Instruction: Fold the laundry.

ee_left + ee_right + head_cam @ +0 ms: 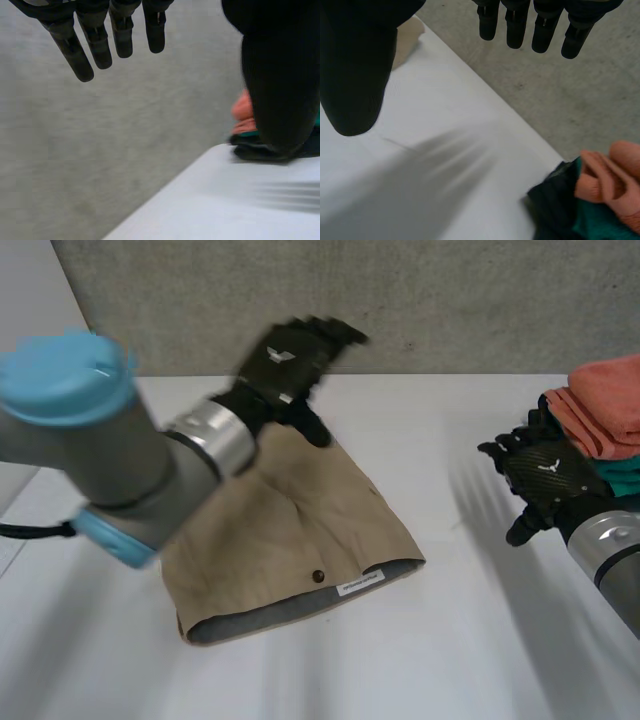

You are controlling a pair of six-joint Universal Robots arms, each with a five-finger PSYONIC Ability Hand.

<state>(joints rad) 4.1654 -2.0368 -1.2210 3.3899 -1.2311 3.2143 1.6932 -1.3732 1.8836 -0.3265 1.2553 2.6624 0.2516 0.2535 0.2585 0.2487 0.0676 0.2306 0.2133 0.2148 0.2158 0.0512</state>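
LEFT: my left hand above far edge of tan garment, fingers straight, apart | RIGHT: my right hand at right, beside clothes pile, fingers relaxed, apart | ITEM: tan garment flat on surface

A tan garment is spread flat on the white table, with its grey-lined opening turned toward the near edge. A dark button and a small white label are seen beside that opening. The left hand is held above the garment's far edge, fingers stretched out, nothing grasped. The right hand is held with fingers relaxed, just beside a pile of folded clothes, where a salmon piece is laid on top of a teal one.
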